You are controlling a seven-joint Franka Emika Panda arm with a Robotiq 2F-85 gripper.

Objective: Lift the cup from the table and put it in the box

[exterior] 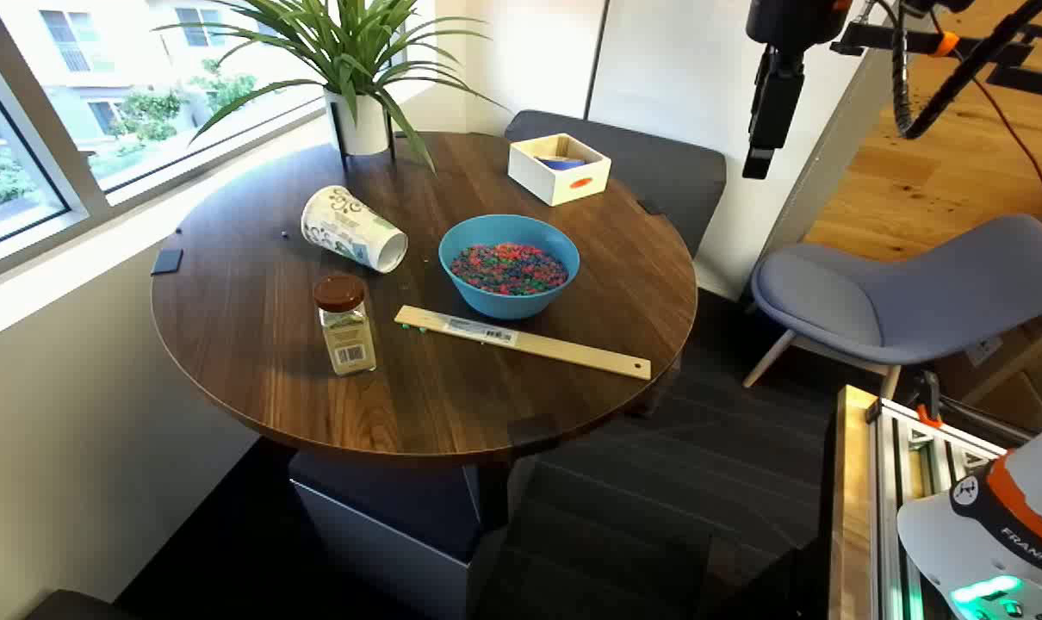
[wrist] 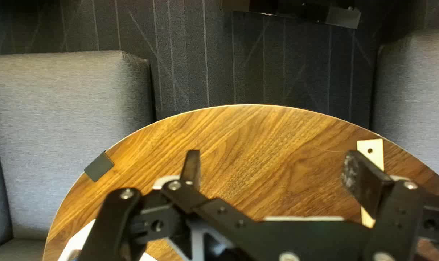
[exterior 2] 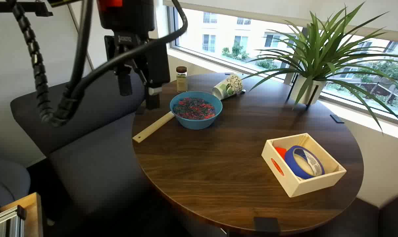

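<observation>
The white printed paper cup (exterior: 349, 231) lies on its side on the round dark brown table (exterior: 439, 405); it also shows in an exterior view (exterior 2: 228, 87). The pale wooden box (exterior: 545, 179) stands near the table's edge, and holds a blue tape roll (exterior 2: 302, 163) and a red item (exterior 2: 280, 151); its wall shows in an exterior view (exterior 2: 320, 184). My gripper (wrist: 271, 163) is open and empty, held in the air above the table's edge side, apart from cup and box. In the wrist view a corner of the box (wrist: 78, 240) shows behind a finger; the cup is out of view.
A blue bowl (exterior: 509, 301) of colourful bits stands between cup and box. A wooden ruler (exterior: 564, 351) lies beside it. A brown-capped jar (exterior: 346, 331) stands near the cup. A potted plant (exterior: 363, 125) stands at the window side. Grey benches (wrist: 67, 137) flank the table.
</observation>
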